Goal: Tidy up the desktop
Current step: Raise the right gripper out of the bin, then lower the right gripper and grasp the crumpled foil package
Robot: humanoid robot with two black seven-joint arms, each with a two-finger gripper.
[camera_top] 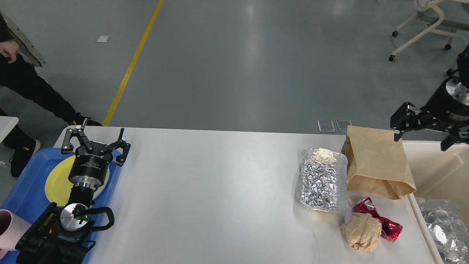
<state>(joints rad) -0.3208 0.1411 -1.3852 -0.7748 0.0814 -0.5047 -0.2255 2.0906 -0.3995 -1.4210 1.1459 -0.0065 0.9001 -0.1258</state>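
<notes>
White desktop below both hands: left hand, right hand spread, empty.

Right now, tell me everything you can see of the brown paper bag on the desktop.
The brown paper bag is plain kraft paper, unprinted, lightly creased, its near end folded and crumpled. It lies flat near the right edge of the white desktop, partly overlapping the cream bin's rim. The foil packet sits right against its left side. The right gripper hovers by its far right corner, jaws open, holding nothing; contact cannot be told.

Grey glossy floor w/ yellow line; white wheeled chair top right.
</notes>
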